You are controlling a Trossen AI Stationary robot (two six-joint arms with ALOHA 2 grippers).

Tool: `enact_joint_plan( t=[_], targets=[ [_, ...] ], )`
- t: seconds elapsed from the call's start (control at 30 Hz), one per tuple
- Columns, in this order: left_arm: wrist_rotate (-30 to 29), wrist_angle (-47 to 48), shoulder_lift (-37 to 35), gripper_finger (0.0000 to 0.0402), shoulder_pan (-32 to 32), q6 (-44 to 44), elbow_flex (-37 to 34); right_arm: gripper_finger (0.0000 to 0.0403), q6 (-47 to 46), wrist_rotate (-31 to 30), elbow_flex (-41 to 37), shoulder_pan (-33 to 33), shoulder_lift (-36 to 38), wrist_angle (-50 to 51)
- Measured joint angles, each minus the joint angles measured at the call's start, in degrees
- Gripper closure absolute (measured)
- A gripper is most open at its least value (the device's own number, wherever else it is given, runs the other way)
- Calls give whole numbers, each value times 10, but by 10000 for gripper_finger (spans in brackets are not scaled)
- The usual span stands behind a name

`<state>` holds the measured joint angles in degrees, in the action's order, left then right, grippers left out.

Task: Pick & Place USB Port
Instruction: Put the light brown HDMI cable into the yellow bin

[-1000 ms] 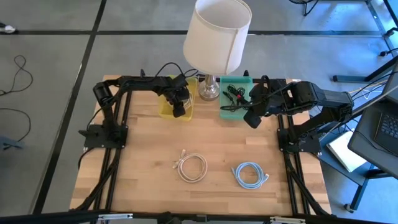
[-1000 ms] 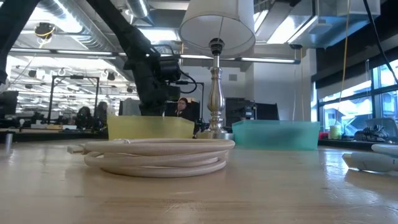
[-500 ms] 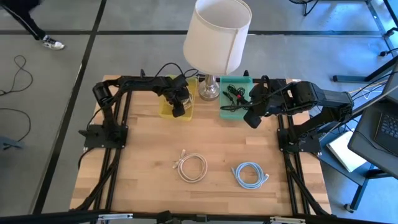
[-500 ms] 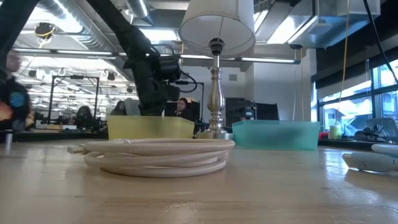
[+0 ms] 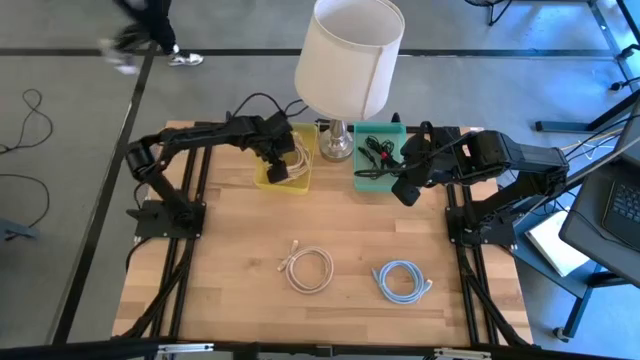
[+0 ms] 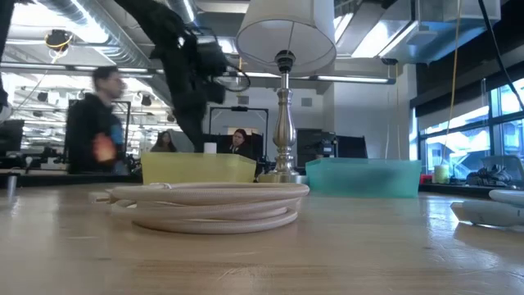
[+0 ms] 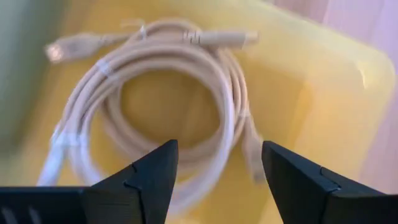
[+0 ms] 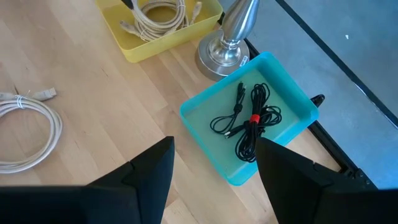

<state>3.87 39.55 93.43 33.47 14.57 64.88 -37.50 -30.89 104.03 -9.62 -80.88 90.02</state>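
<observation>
a lamp with a white shade stands at the back edge of the wooden table, its metal base between the two bins. a person walks past in the room behind the table. toward the front of the table lie two loose coils, well apart from the bins: a beige cable coil and, beside it, a light blue cable coil.

the left gripper hangs over the yellow bin, fingers spread apart and holding nothing. directly beneath it, in the left wrist view, two coiled cream cables lie flat on the bin floor with a connector end sticking out toward one corner. the cables are below the fingers and not touched by them.

the right gripper hovers near the front edge of the teal bin, its fingers likewise parted and empty. inside the teal bin lie a bundled black cable bound with a red tie and a smaller black cable; they sit loose on the bin floor, apart from the gripper.

yellow bin: two cream coils. teal bin: two black cables.
</observation>
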Motion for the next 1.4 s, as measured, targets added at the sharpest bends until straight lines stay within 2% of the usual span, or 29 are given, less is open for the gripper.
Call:
enact_joint_plan(
  t=[0.2,0.33,0.43,0.57,0.67,0.8,0.93,1.03,1.1,1.17,1.23,1.4],
  targets=[
    [-65,139,-93,174,0,0,0,175,0,0,0,0,0,0],
    [-76,258,-159,174,-2,-45,0,175,0,0,0,0,0,0],
    [-36,330,-203,174,-11,-119,0,175,2,0,0,0,0,0],
    [89,334,-263,174,-51,-222,-13,175,4,-10,0,0,0,0],
    [147,276,-312,175,-107,-282,-30,175,4,-20,0,0,0,0],
    [146,128,-384,183,-203,-393,-64,175,8,-47,0,-14,3,0],
    [70,-112,-453,195,-308,-474,-106,175,-5,-82,0,-44,24,0],
    [-4,-315,-482,202,-387,-471,-153,175,-30,-107,0,-67,45,0],
    [-53,-398,-485,207,-435,-458,-183,175,-47,-116,0,-80,60,0],
    [-99,-422,-475,210,-478,-460,-209,175,-57,-116,0,-90,71,0],
    [-128,-419,-453,213,-517,-500,-236,175,-58,-116,0,-97,78,0],
    [-130,-426,-368,215,-581,-617,-272,175,-57,-116,0,-102,88,0]
  ],
)
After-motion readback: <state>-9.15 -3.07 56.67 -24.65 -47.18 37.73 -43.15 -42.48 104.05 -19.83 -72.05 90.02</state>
